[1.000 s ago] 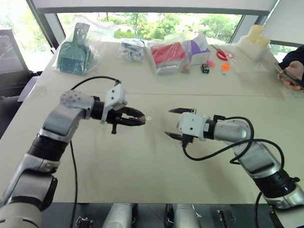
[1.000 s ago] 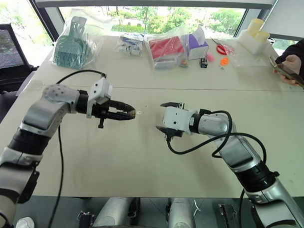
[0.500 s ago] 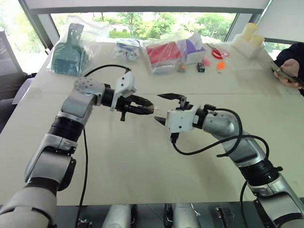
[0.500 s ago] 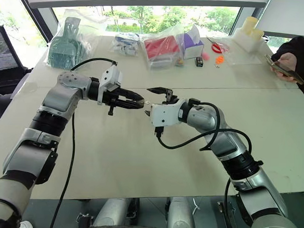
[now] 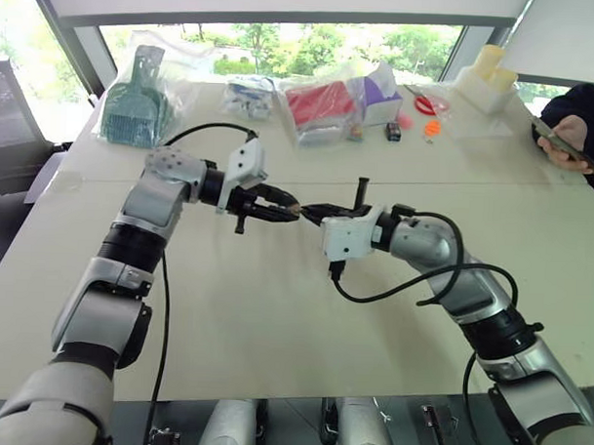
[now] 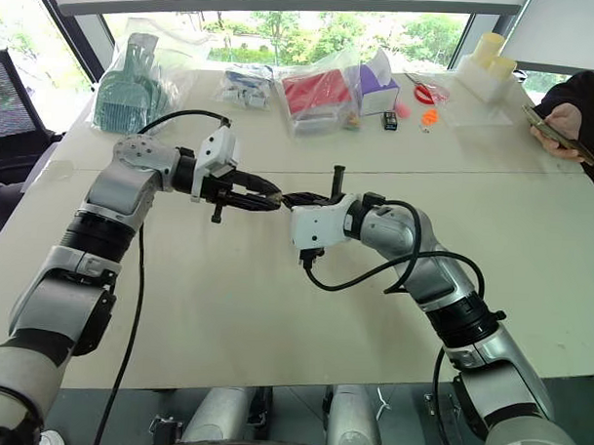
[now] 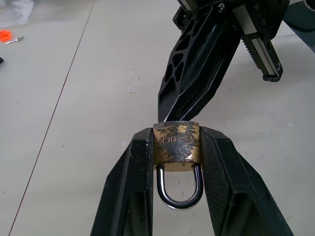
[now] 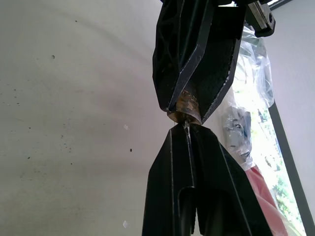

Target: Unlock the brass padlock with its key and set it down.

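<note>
Brass first: the brass padlock (image 7: 177,142) sits pinched between the two black fingers of the left gripper (image 5: 290,212), held in the air above the pale table (image 5: 273,339), shackle loop back toward the wrist, keyhole end facing out. Meeting it from the other side is the right gripper (image 5: 309,210), fingers pressed together on the key (image 8: 187,129), a thin silvery sliver whose blade is already in the lock.

Step in hand, as I judge it: gripping the seated key, then turning it. To do it well I would hold the left arm steady as the anvil and keep the key on the lock's long axis. I would grip the key's head, then roll the right wrist only. Any side load could bend the sliver or pry the lock out of the pinch.

Views: the head cameras give me both arms meeting tip to tip, but lock and key are lost there. The left wrist view shows the shackle still seated in the body. The right wrist view alone shows the key's head between the right fingers, its blade inside the lock.
</note>
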